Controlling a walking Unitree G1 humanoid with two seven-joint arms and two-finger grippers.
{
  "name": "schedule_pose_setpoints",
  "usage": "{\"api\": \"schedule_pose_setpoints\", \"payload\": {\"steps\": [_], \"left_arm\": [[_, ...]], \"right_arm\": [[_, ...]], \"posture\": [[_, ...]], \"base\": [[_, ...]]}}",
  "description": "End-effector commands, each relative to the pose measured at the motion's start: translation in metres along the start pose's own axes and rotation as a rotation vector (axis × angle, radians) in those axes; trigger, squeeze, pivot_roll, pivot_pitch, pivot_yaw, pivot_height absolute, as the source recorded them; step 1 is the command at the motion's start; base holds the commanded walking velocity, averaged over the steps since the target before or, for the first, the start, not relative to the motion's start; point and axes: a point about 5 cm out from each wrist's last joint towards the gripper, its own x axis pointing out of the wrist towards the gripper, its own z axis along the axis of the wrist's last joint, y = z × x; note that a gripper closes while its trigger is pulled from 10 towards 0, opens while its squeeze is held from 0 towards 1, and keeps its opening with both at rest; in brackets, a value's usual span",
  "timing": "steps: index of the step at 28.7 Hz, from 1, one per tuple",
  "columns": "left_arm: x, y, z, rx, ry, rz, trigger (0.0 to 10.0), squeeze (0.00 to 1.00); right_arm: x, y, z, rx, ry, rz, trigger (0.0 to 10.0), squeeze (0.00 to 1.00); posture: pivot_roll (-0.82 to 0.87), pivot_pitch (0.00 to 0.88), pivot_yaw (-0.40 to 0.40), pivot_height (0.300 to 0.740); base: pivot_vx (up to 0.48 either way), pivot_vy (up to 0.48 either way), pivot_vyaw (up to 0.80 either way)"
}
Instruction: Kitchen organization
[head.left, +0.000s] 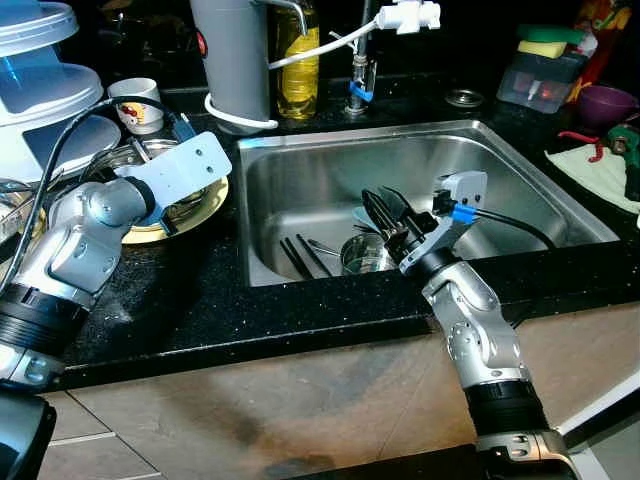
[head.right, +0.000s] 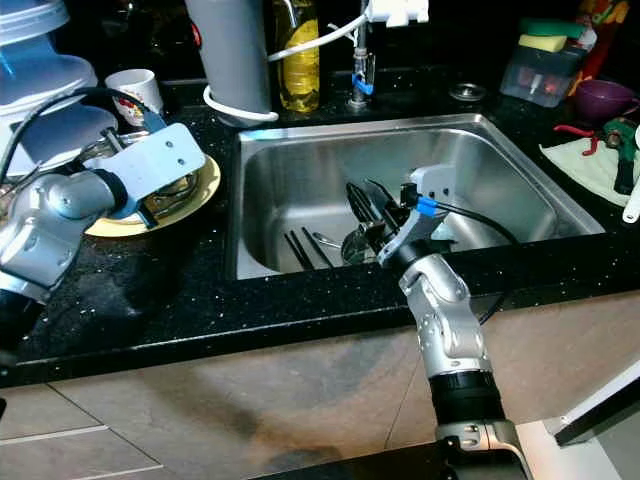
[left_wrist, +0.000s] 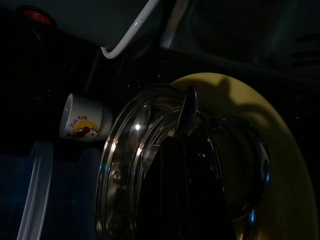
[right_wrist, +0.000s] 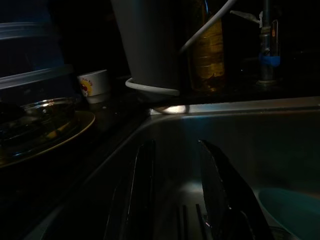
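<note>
My left gripper (head.left: 172, 190) hangs low over shiny steel bowls that lie on a yellow plate (head.left: 212, 205) on the black counter, left of the sink. Its fingers are dark in the left wrist view, and their gap cannot be made out. My right gripper (head.left: 388, 215) is held level over the steel sink (head.left: 300, 160). Its two black fingers (right_wrist: 225, 200) are open with nothing between them. Just below and beside them are a small steel cup (head.left: 362, 255), dark chopsticks (head.left: 300, 257) and a teal dish (right_wrist: 292, 210) on the sink floor.
A white mug (head.left: 135, 100), stacked plastic containers (head.left: 40, 80), a grey appliance (head.left: 235, 55), an oil bottle (head.left: 300, 60) and the tap (head.left: 360, 70) line the back. On the right are a sponge box (head.left: 545, 70), a purple bowl (head.left: 605, 100) and a cloth (head.left: 600, 165).
</note>
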Motion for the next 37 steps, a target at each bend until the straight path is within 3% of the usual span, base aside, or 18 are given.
{"api": "schedule_pose_setpoints", "payload": {"steps": [1, 6, 13, 19, 23, 24, 25, 26, 27, 28, 31, 35, 37], "left_arm": [[0.001, 0.003, 0.0, 0.001, -0.002, 0.009, 0.0, 0.0], [0.0, 0.006, 0.0, 0.002, -0.007, 0.014, 0.0, 0.0], [-0.003, 0.022, 0.016, -0.06, -0.075, 0.056, 0.0, 0.0], [-0.009, 0.044, 0.037, -0.115, -0.158, 0.114, 0.0, 0.0], [-0.009, 0.038, 0.035, -0.102, -0.142, 0.055, 0.0, 0.0], [-0.016, 0.025, 0.035, -0.119, -0.163, -0.109, 8.2, 0.0], [-0.022, 0.023, 0.037, -0.133, -0.19, -0.185, 10.0, 0.19], [-0.028, 0.025, 0.039, -0.166, -0.214, -0.231, 10.0, 0.65], [-0.032, 0.027, 0.04, -0.187, -0.228, -0.249, 10.0, 0.65], [-0.04, 0.037, 0.041, -0.251, -0.27, -0.274, 10.0, 1.0], [-0.045, 0.043, 0.041, -0.259, -0.285, -0.288, 10.0, 1.0], [-0.07, 0.059, 0.027, -0.171, -0.286, -0.377, 10.0, 1.0], [-0.07, 0.059, 0.027, -0.171, -0.286, -0.377, 10.0, 1.0]], "right_arm": [[-0.003, -0.001, -0.002, 0.016, 0.004, -0.002, 10.0, 0.0], [-0.002, -0.001, -0.001, 0.015, 0.004, -0.002, 10.0, 0.0], [-0.002, -0.002, 0.0, 0.012, 0.003, -0.002, 10.0, 0.0], [-0.001, -0.002, 0.0, 0.013, 0.002, -0.002, 10.0, 0.0], [0.0, -0.002, 0.0, 0.012, 0.001, -0.002, 10.0, 0.0], [-0.001, -0.003, 0.001, 0.01, -0.001, -0.004, 10.0, 0.0], [-0.001, -0.004, 0.002, 0.008, -0.002, -0.006, 10.0, 0.0], [-0.002, -0.005, 0.003, 0.007, -0.002, -0.008, 10.0, 0.0], [-0.002, -0.005, 0.003, 0.006, -0.002, -0.009, 10.0, 0.0], [-0.003, -0.006, 0.003, 0.007, -0.002, -0.011, 10.0, 0.0], [-0.004, -0.006, 0.003, 0.008, -0.001, -0.012, 10.0, 0.0], [-0.004, -0.004, 0.0, 0.015, 0.006, -0.007, 10.0, 0.0], [-0.004, -0.004, 0.0, 0.015, 0.006, -0.007, 10.0, 0.0]], "posture": [[-0.03, 0.139, 0.006, 0.74], [-0.03, 0.14, 0.005, 0.74], [-0.03, 0.14, 0.006, 0.74], [-0.03, 0.144, 0.005, 0.74], [-0.03, 0.148, 0.009, 0.74], [-0.03, 0.148, 0.009, 0.74], [-0.03, 0.149, 0.014, 0.74], [-0.03, 0.149, 0.014, 0.74], [-0.03, 0.149, 0.014, 0.74], [-0.04, 0.15, 0.012, 0.74], [-0.03, 0.151, 0.01, 0.74], [-0.02, 0.155, 0.003, 0.74], [-0.02, 0.155, 0.003, 0.74]], "base": [[0.0, 0.0, 0.0], [0.0, 0.0, 0.0], [0.0, 0.0, 0.0], [0.0, 0.0, 0.0], [0.0, 0.0, 0.0], [0.0, 0.0, 0.0], [0.0, 0.0, 0.0], [0.0, 0.0, 0.0], [0.0, 0.0, 0.0], [0.0, 0.0, 0.0], [0.0, 0.0, 0.0], [0.0, 0.0, 0.0], [0.0, 0.0, 0.0]]}}
